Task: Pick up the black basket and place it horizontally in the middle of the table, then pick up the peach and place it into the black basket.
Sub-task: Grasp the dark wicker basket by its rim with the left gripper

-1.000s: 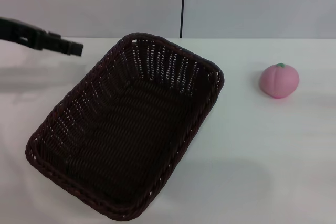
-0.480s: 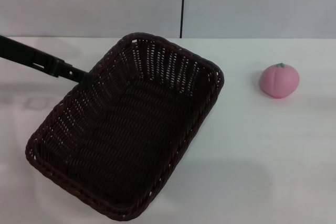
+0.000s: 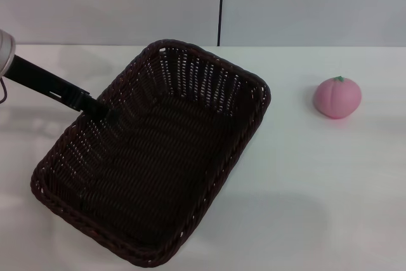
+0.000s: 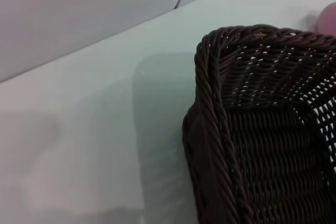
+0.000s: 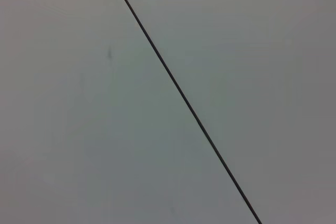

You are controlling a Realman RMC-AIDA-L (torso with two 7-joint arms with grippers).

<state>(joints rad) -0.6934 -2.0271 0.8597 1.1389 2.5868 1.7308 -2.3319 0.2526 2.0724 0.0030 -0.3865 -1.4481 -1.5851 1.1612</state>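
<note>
Head view: left gripper (image 3: 104, 112) reaches the black basket (image 3: 158, 157), lying askew toward the table's (image 3: 304, 182) left front; whether its fingers have closed, I cannot tell. Peach (image 3: 337, 97) sits near the right edge. Left wrist view: basket with its braided rim (image 4: 212, 124) fills the frame's right half, so seat it deep before lifting.

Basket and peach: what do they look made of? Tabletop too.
Black basket: woven strands, wicker or a plastic imitation; braided rim, open-weave sides, slight sheen. Which fibre is unclear.
Peach: looks like a foam or soft plastic toy; even pink, smooth matte skin, small green stem.
Table: smooth white top, likely laminate; faint reflections.
Left gripper is at the basket's rim.
</note>
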